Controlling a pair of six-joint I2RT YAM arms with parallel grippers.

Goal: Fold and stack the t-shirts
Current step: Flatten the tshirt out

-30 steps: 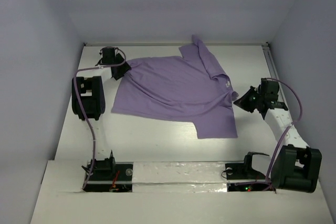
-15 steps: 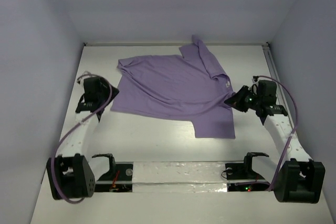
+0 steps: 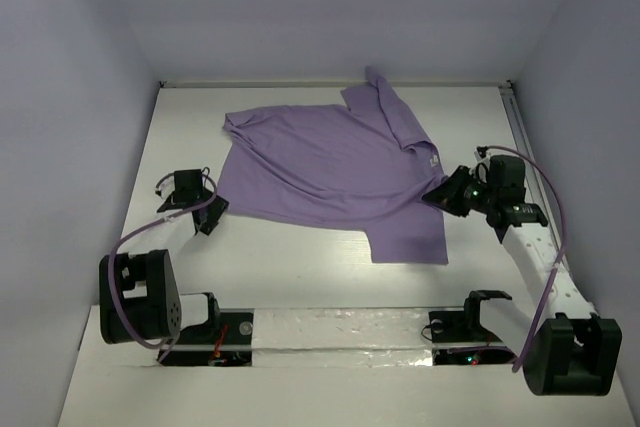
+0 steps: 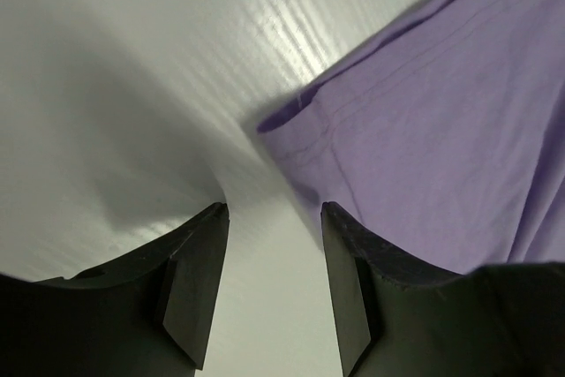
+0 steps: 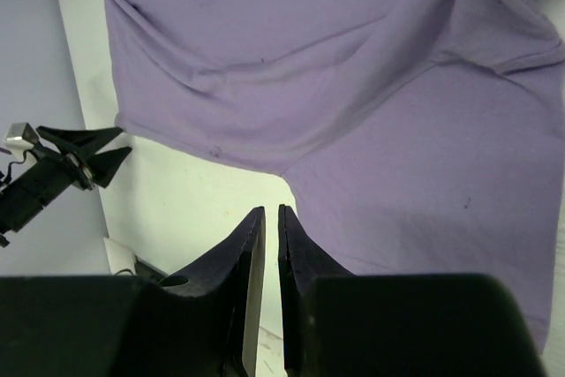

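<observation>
Left tool (image 4: 269,216): apart, empty, beside t-shirt (image 3: 330,162) corner.
Right tool (image 5: 271,211): narrowly apart, empty, over t-shirt.
Shirt axis: left-right on table (image 3: 300,272), hem leftward.

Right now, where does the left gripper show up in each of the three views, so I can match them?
Top external: the left gripper is left of centre, beside the shirt's near-left corner.
Left wrist: its own two dark fingers rise from the bottom edge, jaws apart with nothing between.
Right wrist: small, at the left edge, pointing right.
Shared landmark: the t-shirt, whose hem corner lies close to those fingers in every view.
</observation>
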